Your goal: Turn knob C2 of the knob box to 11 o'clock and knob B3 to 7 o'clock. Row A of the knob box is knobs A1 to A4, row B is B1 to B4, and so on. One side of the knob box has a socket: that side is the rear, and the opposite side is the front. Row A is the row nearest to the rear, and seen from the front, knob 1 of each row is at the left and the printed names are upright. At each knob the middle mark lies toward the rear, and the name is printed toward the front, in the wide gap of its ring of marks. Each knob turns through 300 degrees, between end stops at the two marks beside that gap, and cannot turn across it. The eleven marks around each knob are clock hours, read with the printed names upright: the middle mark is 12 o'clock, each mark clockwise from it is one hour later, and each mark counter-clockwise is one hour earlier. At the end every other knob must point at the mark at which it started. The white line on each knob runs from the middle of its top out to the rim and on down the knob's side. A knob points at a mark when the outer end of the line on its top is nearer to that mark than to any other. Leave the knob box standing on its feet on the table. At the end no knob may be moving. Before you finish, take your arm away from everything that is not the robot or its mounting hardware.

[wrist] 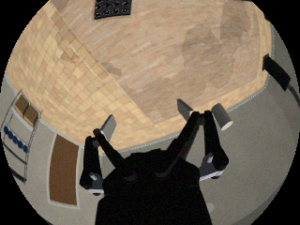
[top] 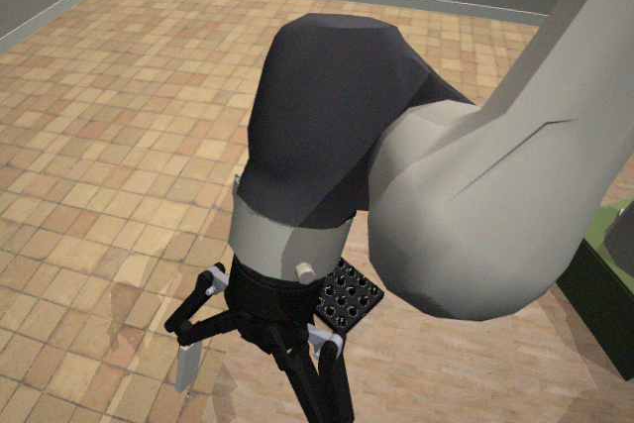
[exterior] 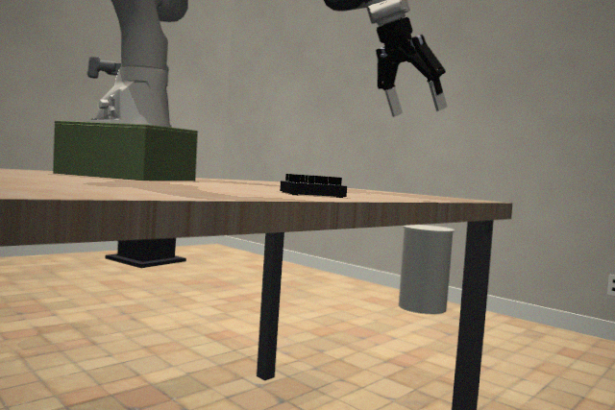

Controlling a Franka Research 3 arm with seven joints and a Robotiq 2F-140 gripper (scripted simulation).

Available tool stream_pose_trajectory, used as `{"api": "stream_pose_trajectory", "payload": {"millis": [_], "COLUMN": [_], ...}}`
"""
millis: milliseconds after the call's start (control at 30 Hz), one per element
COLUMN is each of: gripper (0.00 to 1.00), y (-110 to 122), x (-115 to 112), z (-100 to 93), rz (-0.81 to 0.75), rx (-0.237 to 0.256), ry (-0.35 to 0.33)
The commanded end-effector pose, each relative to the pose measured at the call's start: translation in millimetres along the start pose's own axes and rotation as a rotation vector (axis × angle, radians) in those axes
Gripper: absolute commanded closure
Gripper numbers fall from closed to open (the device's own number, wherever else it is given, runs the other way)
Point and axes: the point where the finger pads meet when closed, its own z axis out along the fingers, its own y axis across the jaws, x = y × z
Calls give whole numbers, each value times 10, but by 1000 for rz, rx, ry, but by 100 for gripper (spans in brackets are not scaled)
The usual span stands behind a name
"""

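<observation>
The black knob box (top: 353,300) (exterior: 312,185) (wrist: 114,2) stands on its feet on the wooden table (exterior: 149,217) (wrist: 187,32). In the top view the arm hides part of it. Its knobs show only as small dark rounds, and their white lines are too small to read. My gripper (top: 261,397) (exterior: 416,105) (wrist: 145,112) is open and empty. It hangs high above the table, well up and off to the side of the box near the table's edge, with its fingers tilted downward.
The arm's green base block (exterior: 124,150) (top: 598,279) stands on the table to one side of the box. A grey cylinder (exterior: 426,269) (wrist: 220,116) stands on the tiled floor beyond the table's far corner. Dark table legs (exterior: 270,306) run down below the top.
</observation>
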Motion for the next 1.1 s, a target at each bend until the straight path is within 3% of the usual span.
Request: {"api": "stream_pose_trajectory", "payload": {"millis": [0, 367, 400, 433, 1067], "gripper": [0, 0, 0, 0, 0], "y": [-2, -2, -48, -52, -52], "x": [-15, -15, 132, 146, 146], "z": [-12, -12, -20, -20, -20], "rz": [-43, -43, -164, -176, -176], "rx": [3, 3, 6, 6, 6], "ry": [-5, -5, 16, 19, 19]}}
